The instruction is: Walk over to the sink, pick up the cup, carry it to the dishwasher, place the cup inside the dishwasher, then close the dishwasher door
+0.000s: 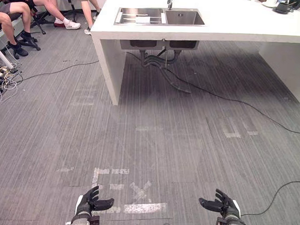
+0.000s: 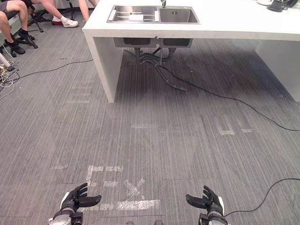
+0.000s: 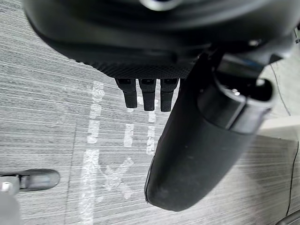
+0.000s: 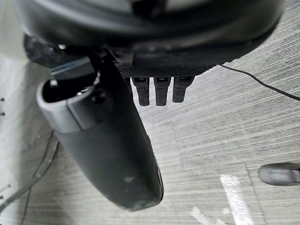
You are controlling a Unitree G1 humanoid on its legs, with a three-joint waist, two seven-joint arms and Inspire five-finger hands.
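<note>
Sink (image 1: 186, 18), set in the white tabletop (image 1: 233, 27), lies straight ahead, well apart from the left hand (image 1: 90, 202) and right hand (image 1: 224, 204), both loosely open, empty, neither clearly nearer.

A grey striped carpet floor (image 1: 188, 144) carried worn white tape marks (image 1: 143, 208) and a thin black cable (image 1: 230, 100) running out from under a white counter (image 1: 243, 27). A double steel sink (image 1: 159, 16) sat sunk in the counter's top. Dark items (image 1: 283, 7) lay near its far right end.
</note>
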